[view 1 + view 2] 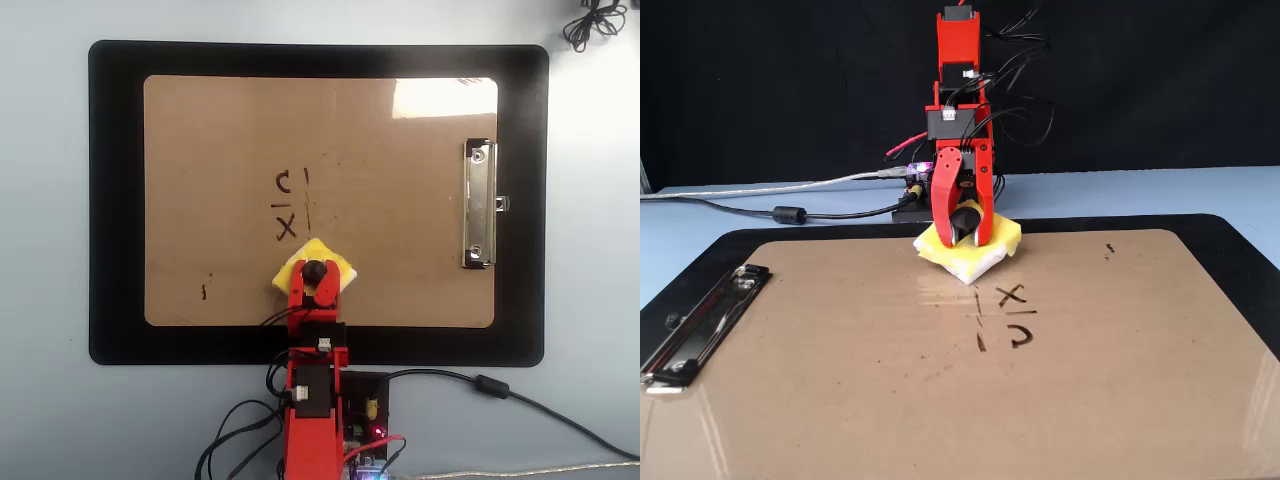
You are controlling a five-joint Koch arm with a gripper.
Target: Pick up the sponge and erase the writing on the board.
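One yellow sponge (316,270), white-edged, black knob clenched in tool (314,274); on board (200,130), writing (291,207): one X, one curved mark.

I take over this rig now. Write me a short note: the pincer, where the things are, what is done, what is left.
Pincer: shut on the black knob of the small square yellow sponge.
Sponge: flat on the large brown clipboard board, near the edge closest to the arm, just below the writing in the overhead view.
Done: the right part of the dark hand-drawn grid writing looks wiped.
Left: an X, a curved mark and some grid lines.
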